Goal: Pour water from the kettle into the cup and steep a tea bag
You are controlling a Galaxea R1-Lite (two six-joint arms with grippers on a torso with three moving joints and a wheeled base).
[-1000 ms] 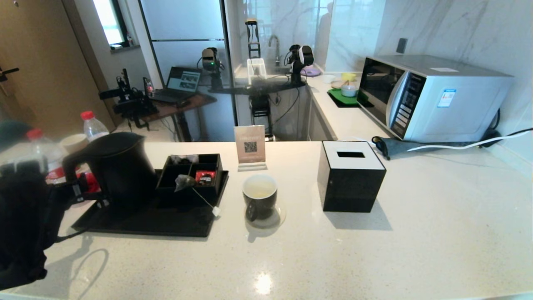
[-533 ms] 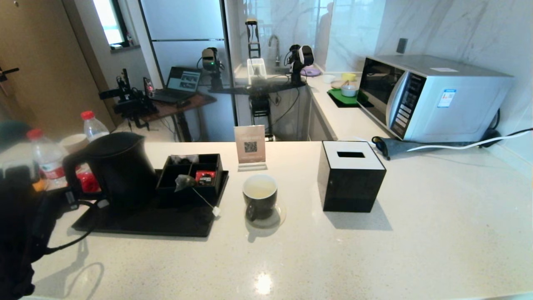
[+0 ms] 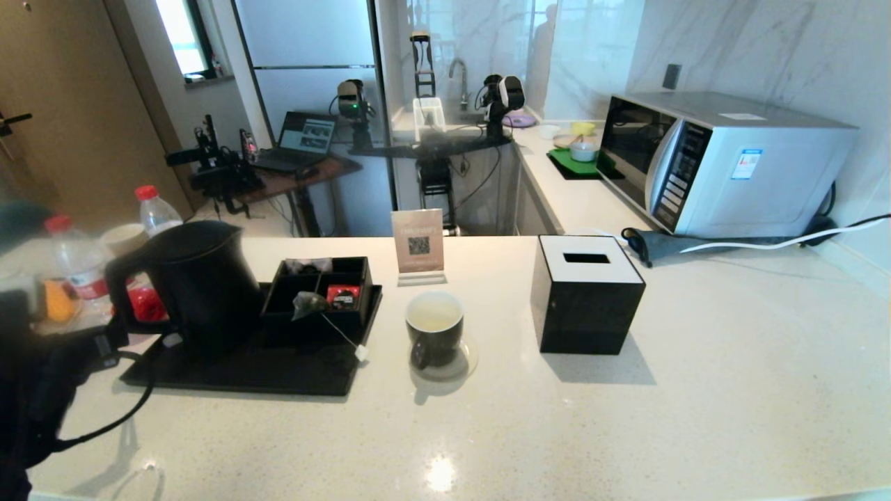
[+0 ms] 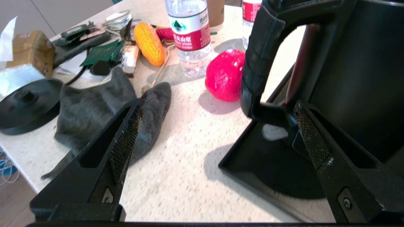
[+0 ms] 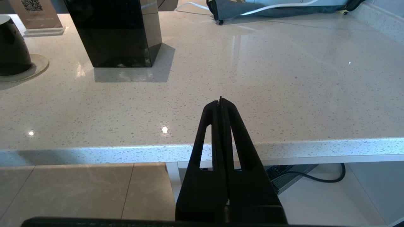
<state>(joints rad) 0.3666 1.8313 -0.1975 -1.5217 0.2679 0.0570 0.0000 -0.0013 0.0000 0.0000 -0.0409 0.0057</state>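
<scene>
The left gripper [image 4: 217, 132] sits at the counter's left edge, fingers wide apart, clear of the kettle's looped handle [image 4: 262, 60]. The kettle [image 3: 198, 278], matte black and tapered, stands on a black tray [image 3: 243, 369]. The tea bag [image 3: 308, 303], a grey-green mesh pyramid, rests on the divided box [image 3: 320, 292], its string trailing to a white tag. The dark cup [image 3: 434, 335] holds pale water [image 3: 434, 316]. Only the wrist view shows the right gripper [image 5: 221, 102], fingers pressed together, at the counter's near edge.
</scene>
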